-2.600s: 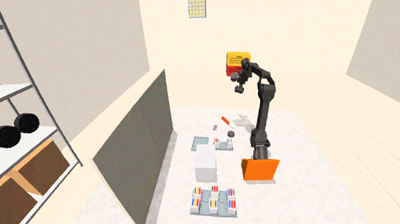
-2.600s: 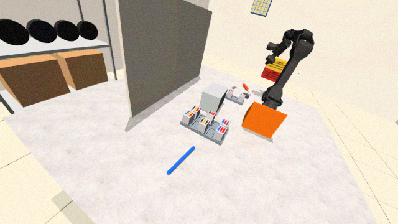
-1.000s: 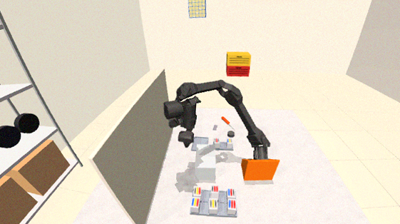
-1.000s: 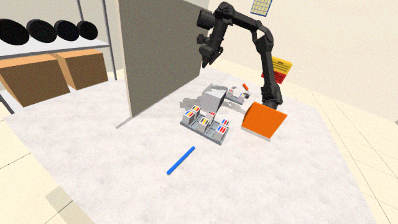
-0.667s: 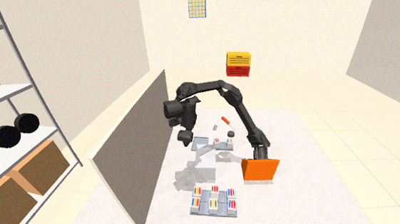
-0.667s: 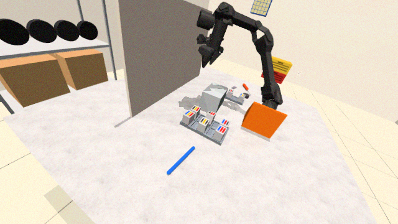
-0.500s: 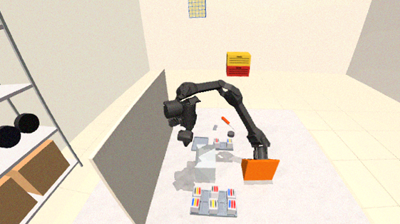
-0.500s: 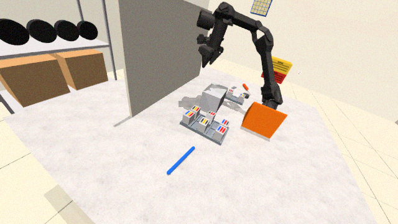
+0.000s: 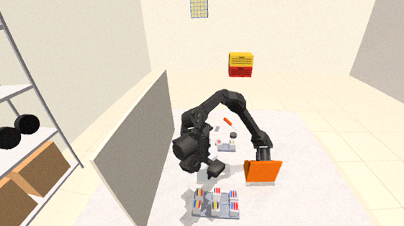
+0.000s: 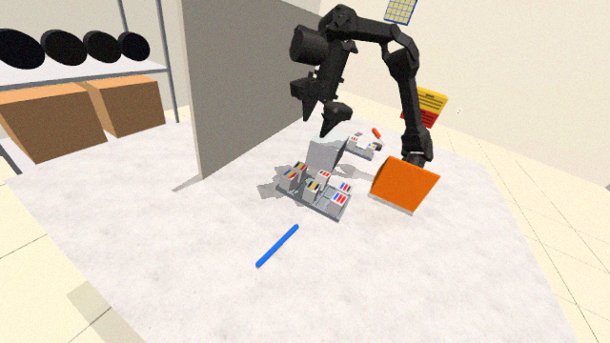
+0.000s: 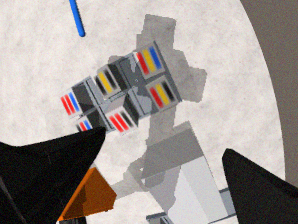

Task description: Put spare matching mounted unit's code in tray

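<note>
My gripper (image 9: 200,174) (image 10: 315,127) (image 11: 165,144) is open and empty above the grey box (image 10: 325,153) (image 11: 200,195). The mounted unit and its code cannot be made out. Beside the box a rack (image 9: 215,216) (image 10: 310,206) holds several pale spares with striped tops: blue-yellow-red (image 9: 197,204) (image 10: 290,174) (image 11: 150,61), black-yellow-red (image 9: 199,193) (image 11: 162,95), black-yellow-black (image 9: 216,205) (image 11: 106,81), red-red-black (image 9: 217,191) (image 11: 120,121), blue-red-red (image 9: 234,206) (image 10: 338,199) (image 11: 70,104) and blue-red-black (image 9: 233,194) (image 10: 345,187). A bluish-grey edge beside the box, apparently the tray (image 11: 229,204), shows in the wrist view.
A tall grey partition (image 9: 138,140) (image 10: 238,86) stands at the left. An orange panel (image 9: 263,171) (image 10: 405,185) stands right, by the arm's base. A small rack (image 9: 226,150) (image 10: 359,152) with two striped blocks, a screwdriver (image 9: 227,121) (image 10: 376,132) and a blue rod (image 10: 277,246) lie on the table.
</note>
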You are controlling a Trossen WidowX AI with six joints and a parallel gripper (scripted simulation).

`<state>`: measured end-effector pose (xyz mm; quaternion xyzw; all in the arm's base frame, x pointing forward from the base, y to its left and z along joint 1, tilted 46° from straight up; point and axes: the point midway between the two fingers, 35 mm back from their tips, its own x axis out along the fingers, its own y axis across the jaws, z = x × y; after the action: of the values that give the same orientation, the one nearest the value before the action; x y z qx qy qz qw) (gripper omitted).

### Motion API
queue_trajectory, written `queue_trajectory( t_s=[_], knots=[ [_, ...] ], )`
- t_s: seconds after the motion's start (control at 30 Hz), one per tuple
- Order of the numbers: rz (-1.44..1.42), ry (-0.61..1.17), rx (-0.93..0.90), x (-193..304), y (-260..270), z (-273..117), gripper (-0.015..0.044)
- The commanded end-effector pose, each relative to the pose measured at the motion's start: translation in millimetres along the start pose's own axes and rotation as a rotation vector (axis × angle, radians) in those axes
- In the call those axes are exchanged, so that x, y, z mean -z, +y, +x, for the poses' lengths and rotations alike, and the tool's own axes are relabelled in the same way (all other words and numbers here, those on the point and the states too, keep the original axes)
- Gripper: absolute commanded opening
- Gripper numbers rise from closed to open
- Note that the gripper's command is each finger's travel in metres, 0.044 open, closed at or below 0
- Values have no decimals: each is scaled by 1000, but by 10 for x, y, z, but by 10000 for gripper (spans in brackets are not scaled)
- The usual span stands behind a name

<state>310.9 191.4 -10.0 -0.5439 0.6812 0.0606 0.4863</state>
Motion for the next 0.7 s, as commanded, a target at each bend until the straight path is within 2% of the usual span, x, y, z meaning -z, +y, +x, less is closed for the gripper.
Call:
queue_trajectory(
  t_s=[0.0, 0.1, 0.33, 0.5, 0.67],
  knots=[
    [-413, 28, -28, -173, 646, 219, 440],
    [-621, 43, -41, -218, 975, 344, 440],
    [-648, 45, -43, -222, 1017, 361, 440],
    [-648, 46, -43, -194, 979, 611, 309],
    [-647, 47, -42, -164, 958, 762, 300]
  ],
)
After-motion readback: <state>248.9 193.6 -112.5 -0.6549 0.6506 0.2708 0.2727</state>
